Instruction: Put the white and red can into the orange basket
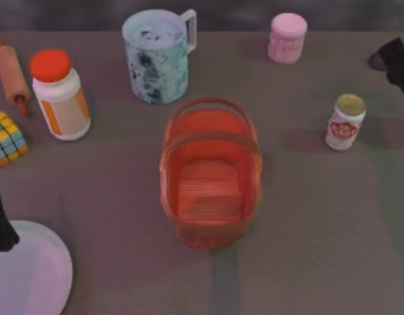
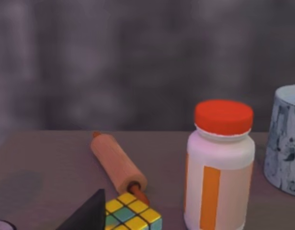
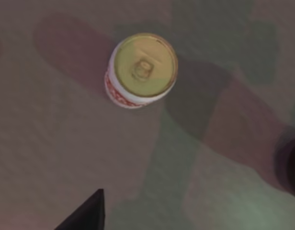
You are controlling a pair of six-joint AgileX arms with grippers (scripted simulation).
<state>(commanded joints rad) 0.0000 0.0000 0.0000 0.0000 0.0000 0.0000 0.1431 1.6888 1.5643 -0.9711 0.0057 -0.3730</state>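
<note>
Standing upright, the can [image 1: 345, 122] sits below the right claw [image 1: 393, 60], the nearer one; its grip I cannot tell; the basket [image 1: 210, 174] lies to the can's left.

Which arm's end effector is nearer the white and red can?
Right. The right end effector hangs beyond the white and red can, at the table's right; the left end effector sits far left.

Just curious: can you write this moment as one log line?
can: upright on table, right of basket | basket: empty | right gripper: near can, not holding | left arm: parked
</note>
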